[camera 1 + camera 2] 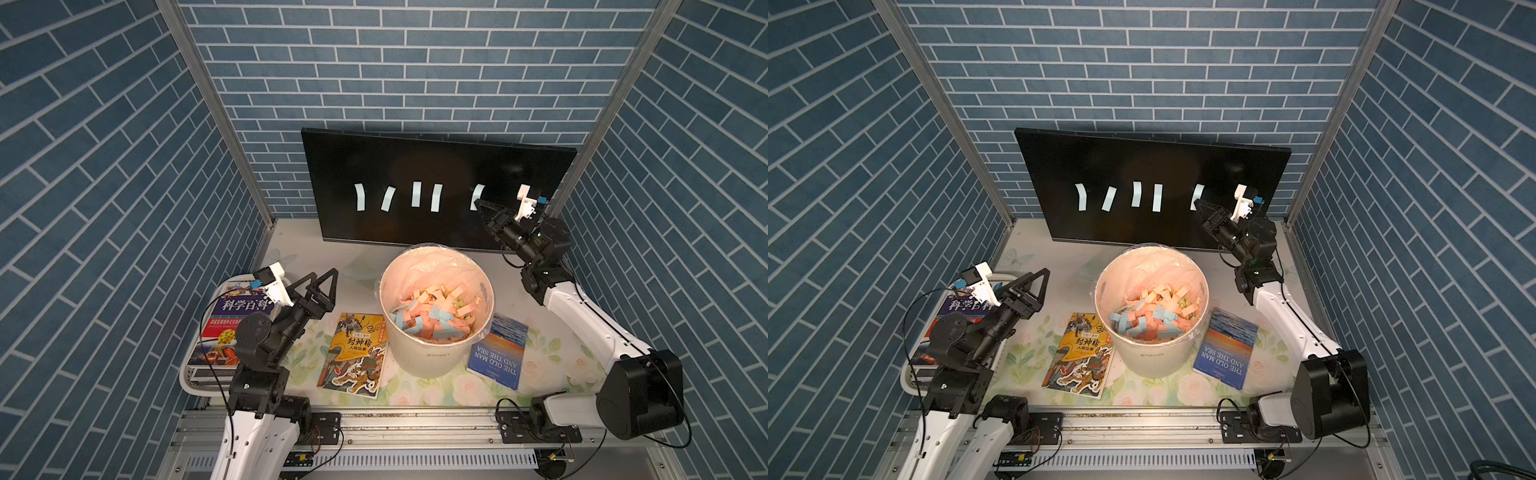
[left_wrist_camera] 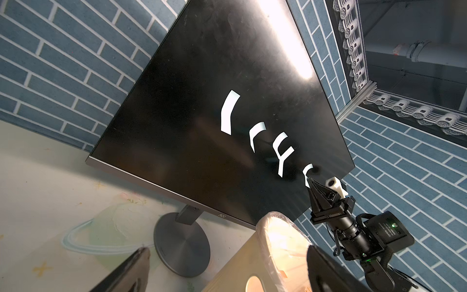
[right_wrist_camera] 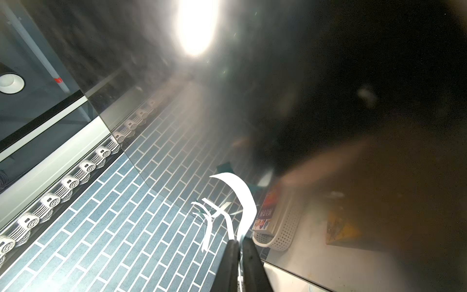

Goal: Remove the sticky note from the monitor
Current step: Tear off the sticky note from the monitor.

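The black monitor point(image 1: 415, 166) point(image 1: 1142, 166) stands at the back of the table with several pale sticky notes stuck in a row across its screen. My right gripper point(image 1: 478, 204) point(image 1: 1197, 204) is up against the screen, shut on the lower end of the rightmost sticky note point(image 1: 477, 193) point(image 1: 1198, 192). In the right wrist view that sticky note point(image 3: 243, 194) curls up from between the closed fingers point(image 3: 231, 255) while its upper end still clings to the glass. My left gripper point(image 1: 323, 273) point(image 1: 1038, 272) hangs open and empty at the front left, far from the monitor.
A white bin point(image 1: 436, 353) lined with plastic and holding many coloured notes stands mid-table in front of the monitor. A yellow book point(image 1: 353, 353) and a blue book point(image 1: 496, 353) lie either side of it. A white basket point(image 1: 195, 382) of books sits under the left arm.
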`<state>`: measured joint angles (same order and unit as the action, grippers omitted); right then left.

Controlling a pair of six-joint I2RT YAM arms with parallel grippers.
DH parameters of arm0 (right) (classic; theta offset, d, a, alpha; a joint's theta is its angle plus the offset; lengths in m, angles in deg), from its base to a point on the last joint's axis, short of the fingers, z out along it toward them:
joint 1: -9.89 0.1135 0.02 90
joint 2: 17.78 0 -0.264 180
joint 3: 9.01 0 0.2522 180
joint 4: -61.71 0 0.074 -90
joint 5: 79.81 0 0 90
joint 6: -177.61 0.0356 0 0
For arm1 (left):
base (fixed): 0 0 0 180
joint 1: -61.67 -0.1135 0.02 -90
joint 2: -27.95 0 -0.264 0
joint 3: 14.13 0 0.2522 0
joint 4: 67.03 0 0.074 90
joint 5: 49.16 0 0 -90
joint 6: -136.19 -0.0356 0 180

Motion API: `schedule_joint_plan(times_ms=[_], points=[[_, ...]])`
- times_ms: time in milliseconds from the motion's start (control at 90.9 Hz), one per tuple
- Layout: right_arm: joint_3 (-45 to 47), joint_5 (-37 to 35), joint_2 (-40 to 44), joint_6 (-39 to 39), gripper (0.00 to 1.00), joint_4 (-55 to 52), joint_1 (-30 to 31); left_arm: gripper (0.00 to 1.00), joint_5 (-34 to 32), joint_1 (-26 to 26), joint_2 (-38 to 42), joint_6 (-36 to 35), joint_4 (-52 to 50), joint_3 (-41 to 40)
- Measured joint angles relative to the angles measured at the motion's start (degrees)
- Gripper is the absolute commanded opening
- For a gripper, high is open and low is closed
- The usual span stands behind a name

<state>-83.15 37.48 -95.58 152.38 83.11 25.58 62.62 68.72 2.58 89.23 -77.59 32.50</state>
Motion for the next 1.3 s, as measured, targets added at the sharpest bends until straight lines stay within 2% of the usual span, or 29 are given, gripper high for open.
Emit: schedule_joint_plan(times_ms=[143, 660, 1298], points=[[0.0, 0.13, 0.0, -0.07, 0.0, 0.04, 0.0, 1.0, 0.0, 0.0, 0.07, 0.02, -0.2, 0.0], [0.02, 0.42, 0.5, -0.02, 0.0, 0.0, 0.0, 1.0, -0.02, 0.0, 1.05, 0.0, -2.14, 0.0], [4.5, 1.2, 6.82, -0.61, 0.0, -0.5, 0.0, 1.0, 0.02, 0.0, 1.88, 0.28, -2.56, 0.0]])
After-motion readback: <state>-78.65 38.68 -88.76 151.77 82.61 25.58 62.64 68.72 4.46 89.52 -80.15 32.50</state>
